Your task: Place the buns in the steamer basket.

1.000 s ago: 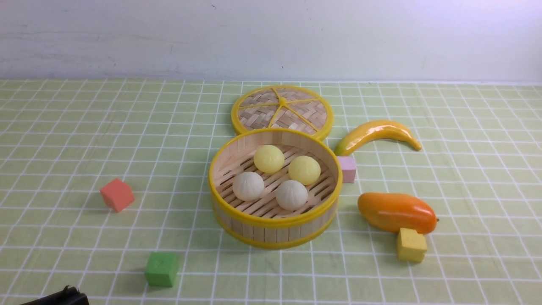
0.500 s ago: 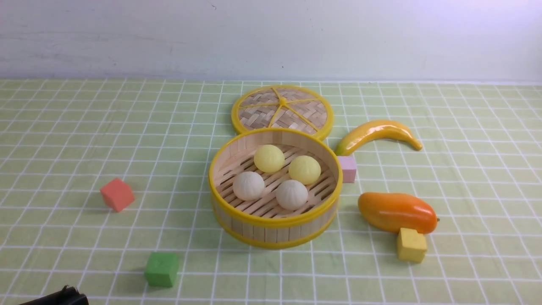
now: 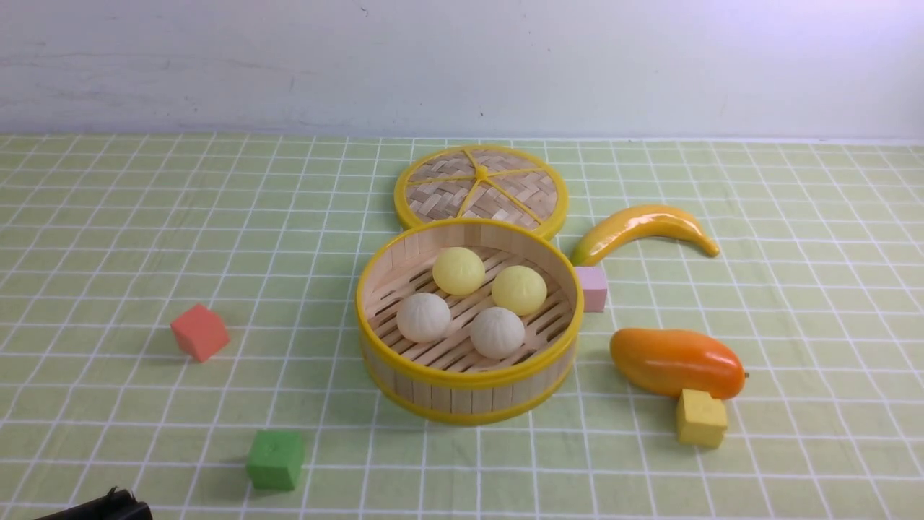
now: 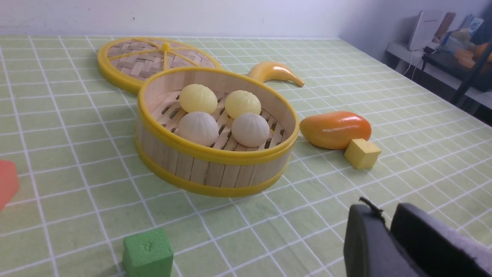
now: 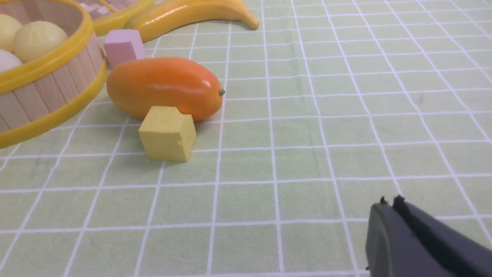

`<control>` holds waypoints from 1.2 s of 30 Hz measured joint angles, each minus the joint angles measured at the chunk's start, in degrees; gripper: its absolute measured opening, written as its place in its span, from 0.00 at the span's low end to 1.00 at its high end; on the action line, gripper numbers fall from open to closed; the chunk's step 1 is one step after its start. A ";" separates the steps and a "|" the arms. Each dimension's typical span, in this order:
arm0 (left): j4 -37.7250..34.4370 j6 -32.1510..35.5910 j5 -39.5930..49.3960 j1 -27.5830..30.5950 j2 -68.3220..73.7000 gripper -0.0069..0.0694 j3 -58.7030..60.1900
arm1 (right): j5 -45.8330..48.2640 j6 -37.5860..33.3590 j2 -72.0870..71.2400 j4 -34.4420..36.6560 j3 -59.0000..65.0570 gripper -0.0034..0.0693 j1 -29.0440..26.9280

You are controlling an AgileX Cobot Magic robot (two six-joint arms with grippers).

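Both grippers sit nearest, holding nothing — left gripper [image 4: 386,223] with a narrow gap between its jaws, right gripper [image 5: 390,207] closed. Beyond them four buns [image 3: 469,303] rest inside the steamer basket [image 3: 468,397] — lid [image 3: 481,186] touching behind

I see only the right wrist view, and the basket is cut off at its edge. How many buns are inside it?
Observer: Four buns lie in the steamer basket, two yellow and two white.
Operator: Is any bun outside, on the far side from me?
Observer: No. That side has only a red cube and a green cube.
Operator: And the left fingers?
Observer: The left fingers hold nothing and are apart from the basket.
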 joint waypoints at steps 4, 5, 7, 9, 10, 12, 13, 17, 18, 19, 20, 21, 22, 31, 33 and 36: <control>0.00 0.00 0.00 0.00 0.00 0.21 0.00 | 0.00 0.00 0.00 0.00 0.00 0.04 0.00; 0.00 0.00 0.00 0.00 0.00 0.21 0.00 | 0.00 0.00 0.00 0.00 0.00 0.04 0.00; 0.07 0.00 0.00 0.00 0.00 0.21 0.00 | 0.00 0.00 0.00 0.00 0.00 0.04 0.00; 0.98 0.00 -0.13 0.00 0.00 0.22 0.00 | 0.00 0.05 0.00 0.00 0.00 0.05 0.00; 0.98 0.00 -0.19 0.00 0.00 0.22 0.05 | 0.00 0.05 0.00 0.00 0.00 0.05 0.00; 3.20 -0.06 -3.29 0.17 0.00 0.22 0.95 | 0.00 0.05 0.00 0.00 0.00 0.05 0.00; 4.11 -0.06 -5.48 0.84 -0.13 0.22 1.78 | 0.00 0.05 0.00 0.00 0.00 0.05 0.00; 5.78 -0.41 -12.98 11.56 -3.44 0.19 6.58 | 0.00 0.05 0.00 0.00 0.00 0.05 0.00; 5.72 -0.84 -13.37 14.44 -4.63 0.16 7.65 | 0.00 0.05 0.00 0.00 0.00 0.05 0.00; 5.66 -0.98 -13.37 15.16 -4.96 0.16 7.94 | 0.00 0.05 0.00 0.00 0.00 0.05 0.00; 5.14 -2.16 -13.42 20.72 -7.34 0.11 10.38 | 0.00 0.05 0.00 0.00 0.00 0.06 0.00; 4.89 -3.22 -13.12 23.69 -9.01 0.08 12.13 | 0.00 0.05 0.00 0.00 0.00 0.06 0.00; 4.69 -4.24 -12.44 26.05 -10.30 0.07 13.79 | 0.00 0.05 0.00 0.00 0.00 0.06 0.00; 5.14 -9.37 5.80 29.33 -11.36 0.07 16.01 | 0.06 0.05 -0.03 0.00 0.00 0.07 0.00; 5.08 -10.06 5.78 29.33 -11.36 0.07 16.01 | 0.06 0.05 -0.03 0.00 0.00 0.08 0.00; 5.08 -10.36 5.78 29.33 -11.36 0.07 16.01 | 0.06 0.05 -0.03 0.00 0.00 0.08 0.00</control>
